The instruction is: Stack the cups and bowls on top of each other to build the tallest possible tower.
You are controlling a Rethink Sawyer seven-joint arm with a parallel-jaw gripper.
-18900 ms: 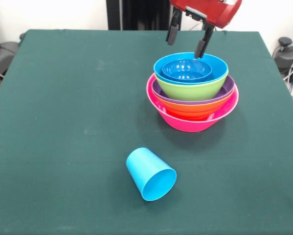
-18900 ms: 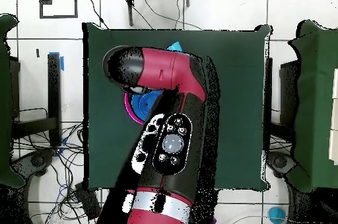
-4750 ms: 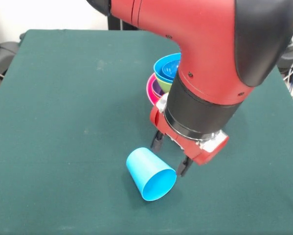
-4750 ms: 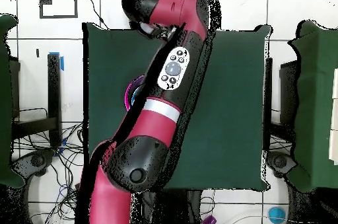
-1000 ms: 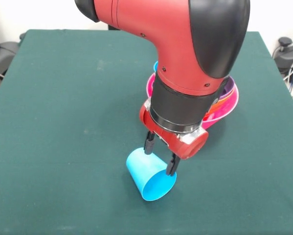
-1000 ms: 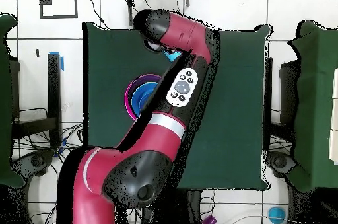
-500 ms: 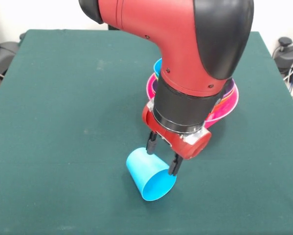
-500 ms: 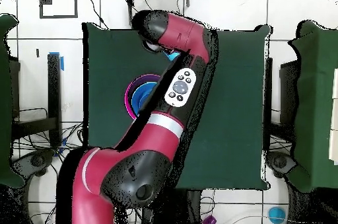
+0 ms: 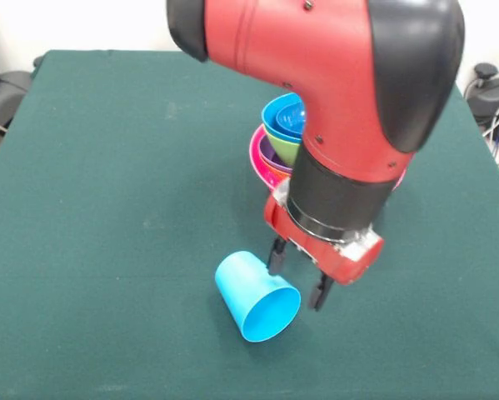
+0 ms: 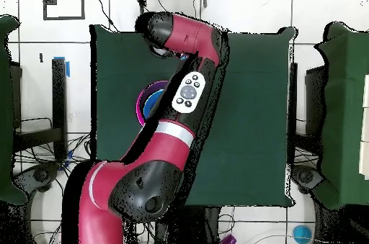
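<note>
- Sky-blue cup (image 9: 256,297): on its side on the desk (image 9: 107,208), mouth toward the camera.
- Handling: probably light, thin, slick, apt to roll; grip across the wall.
- Gripper (image 9: 298,273): fingers spread, empty, beside the cup.
- Tower (image 9: 274,140): behind the arm.

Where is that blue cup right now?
In the front view, the blue cup lies on its side on the green table, just left of the open claw, in front of the bowl tower.

We see a sky-blue cup (image 9: 256,297) lying on its side on the green cloth with its open mouth toward us, well apart from a nested tower of bowls (image 9: 276,142), pink at the base, then purple, lime green and blue on top.
</note>
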